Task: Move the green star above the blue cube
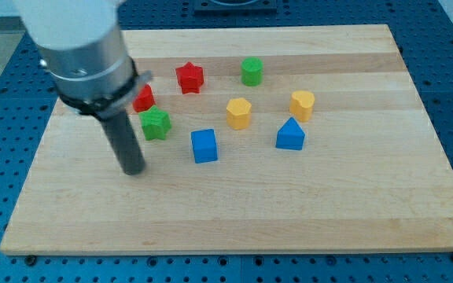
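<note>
The green star (pixel 156 123) lies on the wooden board (pixel 234 212), left of centre. The blue cube (pixel 204 145) sits to its lower right, a short gap away. My tip (pixel 134 169) rests on the board below and slightly left of the green star, and left of the blue cube, touching neither.
A red block (pixel 143 98), partly hidden by the arm, sits just above the green star. A red star (pixel 189 77), a green cylinder (pixel 251 71), a yellow hexagonal block (pixel 239 112), a yellow block (pixel 303 104) and a second blue block (pixel 290 135) lie farther right.
</note>
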You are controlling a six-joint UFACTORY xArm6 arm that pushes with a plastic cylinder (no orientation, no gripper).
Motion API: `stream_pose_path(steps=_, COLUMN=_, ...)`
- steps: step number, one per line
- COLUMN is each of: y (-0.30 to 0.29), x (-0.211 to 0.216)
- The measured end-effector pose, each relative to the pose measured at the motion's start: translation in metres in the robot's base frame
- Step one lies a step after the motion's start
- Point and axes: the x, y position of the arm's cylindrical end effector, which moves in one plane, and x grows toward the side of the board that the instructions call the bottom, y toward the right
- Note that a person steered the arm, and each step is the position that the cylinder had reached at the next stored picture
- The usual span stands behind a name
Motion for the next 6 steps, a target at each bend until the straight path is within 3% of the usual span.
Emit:
stream_pose_path(steps=2, y=-0.019, x=-0.038)
stream_pose_path(steps=3, y=0.008, x=-0.069)
stream_pose_path(steps=5, y=0.025, x=-0.069)
stream_pose_path(steps=6, y=0.066, x=-0.069)
